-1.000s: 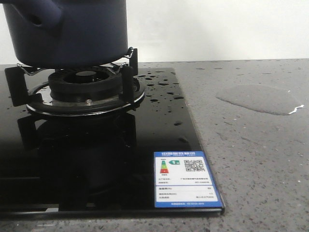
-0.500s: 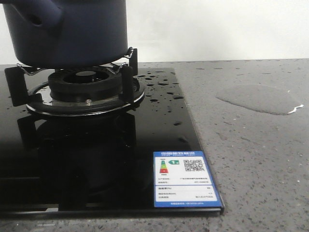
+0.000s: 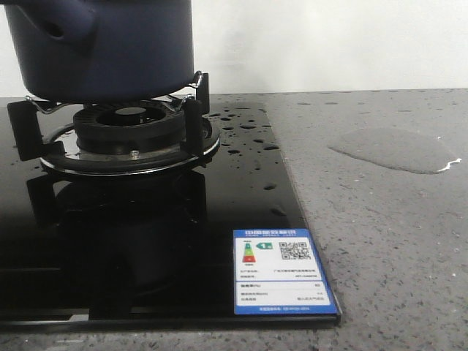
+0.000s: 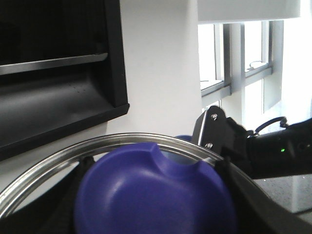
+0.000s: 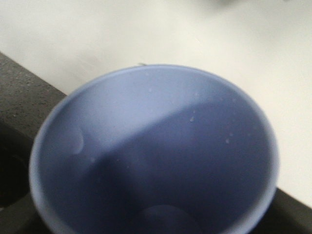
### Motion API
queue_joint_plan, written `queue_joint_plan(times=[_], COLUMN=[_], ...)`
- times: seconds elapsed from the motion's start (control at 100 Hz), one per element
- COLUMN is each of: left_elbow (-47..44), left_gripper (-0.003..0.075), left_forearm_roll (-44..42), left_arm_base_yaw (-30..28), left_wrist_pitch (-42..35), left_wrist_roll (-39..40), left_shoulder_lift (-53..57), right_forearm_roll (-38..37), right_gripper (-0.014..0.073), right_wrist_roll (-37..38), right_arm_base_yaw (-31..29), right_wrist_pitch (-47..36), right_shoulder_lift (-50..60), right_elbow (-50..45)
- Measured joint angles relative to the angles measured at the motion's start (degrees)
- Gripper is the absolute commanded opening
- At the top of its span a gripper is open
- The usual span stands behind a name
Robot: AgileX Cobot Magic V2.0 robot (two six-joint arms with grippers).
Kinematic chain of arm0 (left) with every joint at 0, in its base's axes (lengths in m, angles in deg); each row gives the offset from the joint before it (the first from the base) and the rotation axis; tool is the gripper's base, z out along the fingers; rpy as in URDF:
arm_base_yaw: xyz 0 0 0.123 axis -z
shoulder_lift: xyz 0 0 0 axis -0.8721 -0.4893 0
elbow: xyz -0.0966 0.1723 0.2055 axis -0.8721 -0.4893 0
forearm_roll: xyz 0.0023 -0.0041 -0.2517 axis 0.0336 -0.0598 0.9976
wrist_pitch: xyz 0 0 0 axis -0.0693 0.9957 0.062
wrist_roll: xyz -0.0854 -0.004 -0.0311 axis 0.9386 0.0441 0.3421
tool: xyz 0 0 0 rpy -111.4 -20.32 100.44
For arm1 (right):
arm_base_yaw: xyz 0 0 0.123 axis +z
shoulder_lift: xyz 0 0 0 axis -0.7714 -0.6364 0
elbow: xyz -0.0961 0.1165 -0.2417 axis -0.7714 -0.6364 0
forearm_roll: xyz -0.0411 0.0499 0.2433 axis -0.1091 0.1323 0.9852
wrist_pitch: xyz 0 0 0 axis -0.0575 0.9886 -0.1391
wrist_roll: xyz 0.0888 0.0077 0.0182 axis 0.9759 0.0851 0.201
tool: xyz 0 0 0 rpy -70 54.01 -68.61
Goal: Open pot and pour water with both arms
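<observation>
The dark navy pot [image 3: 110, 51] stands on the gas burner [image 3: 128, 128] at the far left, its stubby handle [image 3: 62, 22] facing me; its top is cut off by the frame. In the left wrist view my left gripper [image 4: 151, 204] is shut on the blue knob [image 4: 146, 190] of the glass lid [image 4: 97, 146], held up in the air. My right gripper [image 4: 219, 134] shows beyond the lid with a bit of the light blue cup [image 4: 183, 140]. In the right wrist view the cup [image 5: 156, 156] fills the frame, held above the counter, and looks empty; its fingers are hidden.
The black glass cooktop [image 3: 146, 241] carries water drops and a blue energy label [image 3: 281, 270]. A water puddle [image 3: 391, 150] lies on the grey counter at the right. A black hood [image 4: 53, 73] hangs on the white wall; windows [image 4: 234, 48] are beyond.
</observation>
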Motion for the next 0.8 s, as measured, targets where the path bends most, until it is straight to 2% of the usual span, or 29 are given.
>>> queue_joint_plan(times=[0.06,0.17,0.25,0.32,0.43,0.59,0.8], left_elbow=[-0.1,-1.1,-2.0,-2.8,-4.1,-4.7,-5.0], left_gripper=[0.021,0.021,0.021,0.021,0.021,0.021,0.021], left_forearm_roll=[-0.9,-1.6,-1.7,-1.8,-1.9,-2.1,-2.1], left_arm_base_yaw=[0.7,1.3,1.3,1.3,1.3,1.3,1.3], left_wrist_pitch=[0.1,0.3,0.3,0.3,0.2,-0.1,-0.1], left_wrist_roll=[0.0,0.0,0.0,0.0,0.0,0.0,0.0], left_shoulder_lift=[0.0,0.0,-0.2,-0.9,-2.0,-4.5,-6.9], right_forearm_roll=[0.4,0.5,0.3,-0.1,-0.4,-0.6,1.2], right_gripper=[0.0358,0.0358,0.0358,0.0358,0.0358,0.0358,0.0367], right_wrist_roll=[3.9,9.2,11.4,12.3,12.8,13.7,13.9], right_arm_base_yaw=[-2.7,-8.7,-13.2,-16.9,-20.0,-20.5,-22.1], right_wrist_pitch=[-5.3,-20.4,-31.7,-38.2,-41.5,-43.2,-55.5], right_shoulder_lift=[4.9,12.6,17.2,19.3,19.9,19.7,18.7], right_elbow=[-6.0,-19.5,-28.2,-34.7,-41.6,-46.9,-49.7])
